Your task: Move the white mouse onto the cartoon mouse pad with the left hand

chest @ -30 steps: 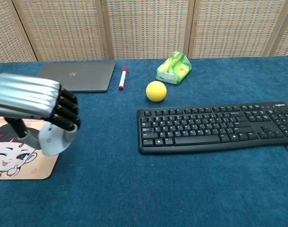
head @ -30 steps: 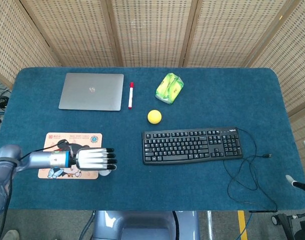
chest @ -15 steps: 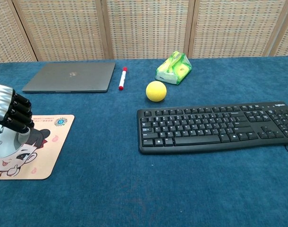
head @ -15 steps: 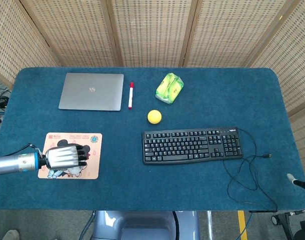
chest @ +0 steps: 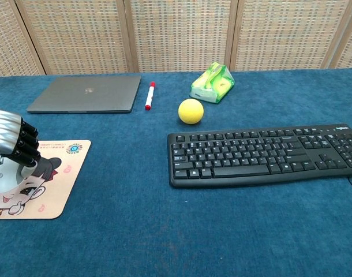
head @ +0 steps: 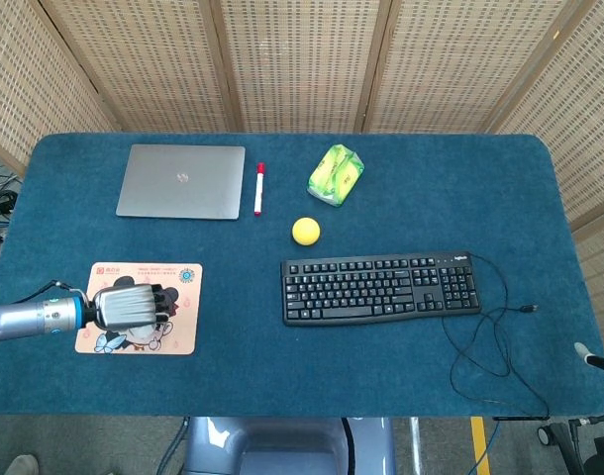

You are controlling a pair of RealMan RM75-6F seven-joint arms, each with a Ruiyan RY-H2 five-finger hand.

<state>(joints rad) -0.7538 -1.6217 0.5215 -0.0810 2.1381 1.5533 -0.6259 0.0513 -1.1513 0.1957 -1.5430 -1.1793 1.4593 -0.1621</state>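
Since a second ago, left hand carried small white mouse onto cartoon-printed mouse pad at lower left, fingers curled over it; black keyboard sits well right.

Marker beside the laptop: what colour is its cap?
Red cap on a white marker; clearest in the chest view, lying just right of the grey laptop.

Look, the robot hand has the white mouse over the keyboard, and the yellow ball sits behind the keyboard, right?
Not quite. The left robot hand holds the white mouse over the cartoon mouse pad, not over the keyboard. The head view shows it, far to the left of the keyboard. The yellow ball does sit behind the keyboard.
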